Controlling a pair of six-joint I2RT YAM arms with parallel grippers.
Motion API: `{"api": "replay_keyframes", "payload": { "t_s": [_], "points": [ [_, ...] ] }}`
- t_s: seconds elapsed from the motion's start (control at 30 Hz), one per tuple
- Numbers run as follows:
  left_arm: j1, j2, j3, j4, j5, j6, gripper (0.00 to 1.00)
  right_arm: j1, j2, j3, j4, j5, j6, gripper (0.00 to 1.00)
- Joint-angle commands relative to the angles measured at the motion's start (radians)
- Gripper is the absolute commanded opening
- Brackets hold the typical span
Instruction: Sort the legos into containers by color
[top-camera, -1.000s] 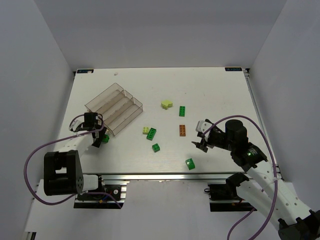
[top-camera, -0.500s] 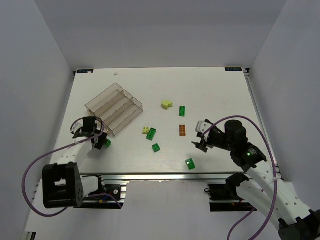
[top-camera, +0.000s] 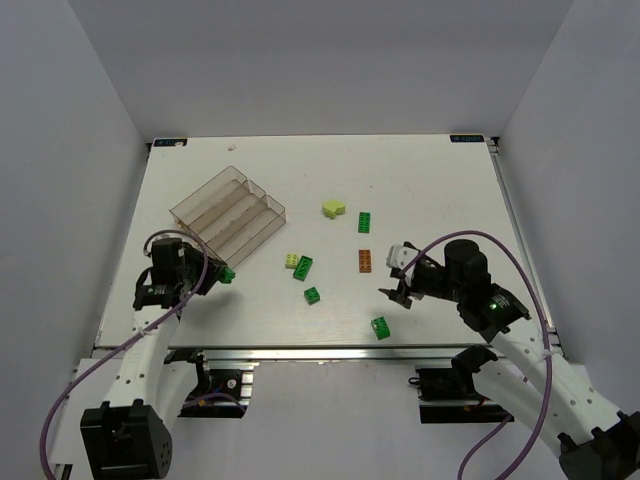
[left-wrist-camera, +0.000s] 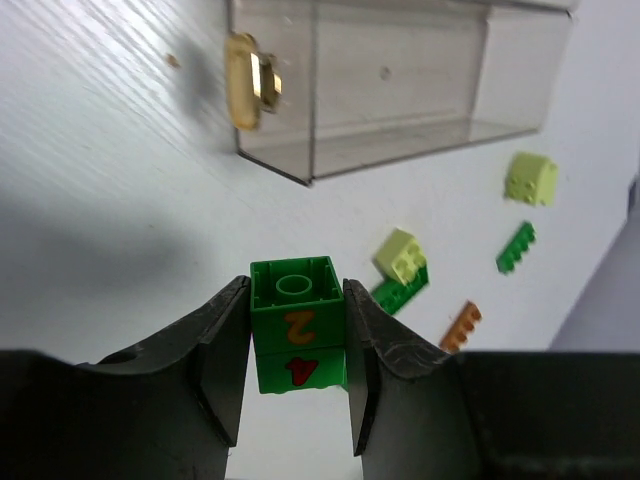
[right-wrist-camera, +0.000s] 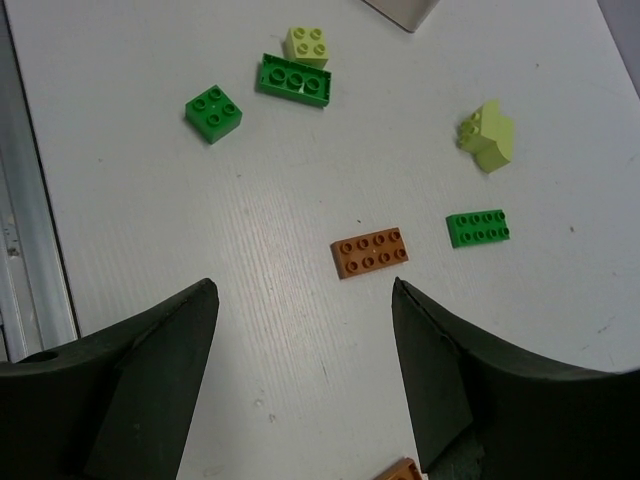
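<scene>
My left gripper (top-camera: 218, 273) is shut on a green lego stack (left-wrist-camera: 297, 325) printed with 2 and 4, held just off the near corner of the clear ridged tray (top-camera: 228, 215), which also shows in the left wrist view (left-wrist-camera: 400, 90). My right gripper (right-wrist-camera: 302, 290) is open and empty above the table, with an orange flat lego (right-wrist-camera: 370, 251) just beyond its fingertips. It is right of centre in the top view (top-camera: 395, 277). Loose legos lie mid-table: lime (top-camera: 333, 208), flat green (top-camera: 365, 222), orange (top-camera: 365, 261), small lime (top-camera: 291, 260) beside green (top-camera: 303, 267), small green (top-camera: 312, 295), green (top-camera: 381, 327).
Another orange piece (right-wrist-camera: 400, 470) peeks out at the bottom edge of the right wrist view. A yellowish fitting (left-wrist-camera: 250, 80) sits at the tray's near corner. White walls enclose the table on three sides; the metal rail (top-camera: 330, 352) runs along its near edge.
My left arm has swung outward, and its gripper has carried the green stack a little right, toward the tray's near corner. My right gripper has shifted slightly left.
</scene>
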Motion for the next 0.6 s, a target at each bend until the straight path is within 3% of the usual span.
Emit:
{"api": "replay_keyframes", "payload": {
  "t_s": [0.0, 0.1, 0.27, 0.5, 0.57],
  "points": [
    [0.002, -0.034, 0.031, 0.022, 0.150, 0.052, 0.00, 0.009, 0.016, 0.005, 0.009, -0.074, -0.006, 0.76],
    [0.002, -0.052, 0.029, 0.087, 0.245, 0.068, 0.00, 0.012, -0.002, 0.012, 0.002, -0.191, 0.009, 0.76],
    [0.002, -0.101, -0.030, 0.403, 0.426, 0.016, 0.00, 0.023, -0.034, -0.009, 0.125, -0.362, 0.188, 0.77],
    [-0.027, -0.055, -0.055, 0.780, 0.538, -0.082, 0.00, 0.086, 0.157, 0.106, 0.245, -0.343, 0.431, 0.79],
    [-0.042, -0.035, -0.069, 0.922, 0.546, -0.103, 0.00, 0.110, 0.226, 0.129, 0.340, -0.290, 0.539, 0.89]
  ]
}}
